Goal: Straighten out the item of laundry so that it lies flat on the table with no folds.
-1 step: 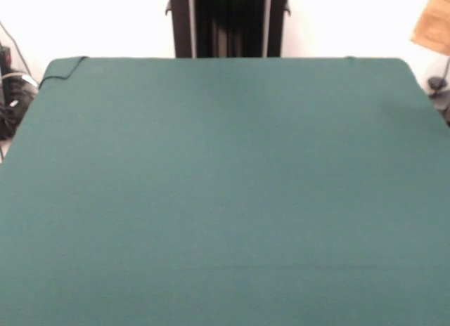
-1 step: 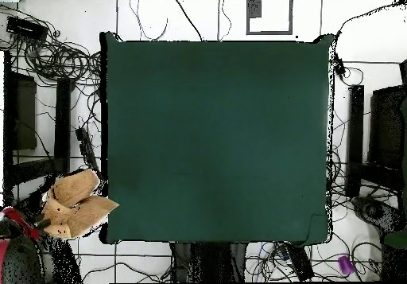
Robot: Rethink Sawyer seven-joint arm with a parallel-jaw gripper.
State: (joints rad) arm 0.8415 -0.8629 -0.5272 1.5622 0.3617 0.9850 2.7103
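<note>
The small orange-tan terry towel [image 2: 75, 204] hangs crumpled off the table, at the lower left of the overhead view and the upper right of the front view [image 1: 432, 20]. The big dark green cloth table [image 2: 215, 138] has nothing on it. The arm's red part [image 2: 16, 225] is beside the towel. The gripper is closed on the towel. Tangled black cables [image 2: 56, 58] lie around.

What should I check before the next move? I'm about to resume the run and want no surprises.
1. Towel on the table: not ok, it hangs bunched from the gripper, by the table's corner.
2. Towel flat: not ok, it is crumpled and folded.
3. Tabletop free of other things: ok in both views.
4. Gripper state: closed on the towel.
5. Green cloth smooth: ok, apart from one upturned corner.
</note>
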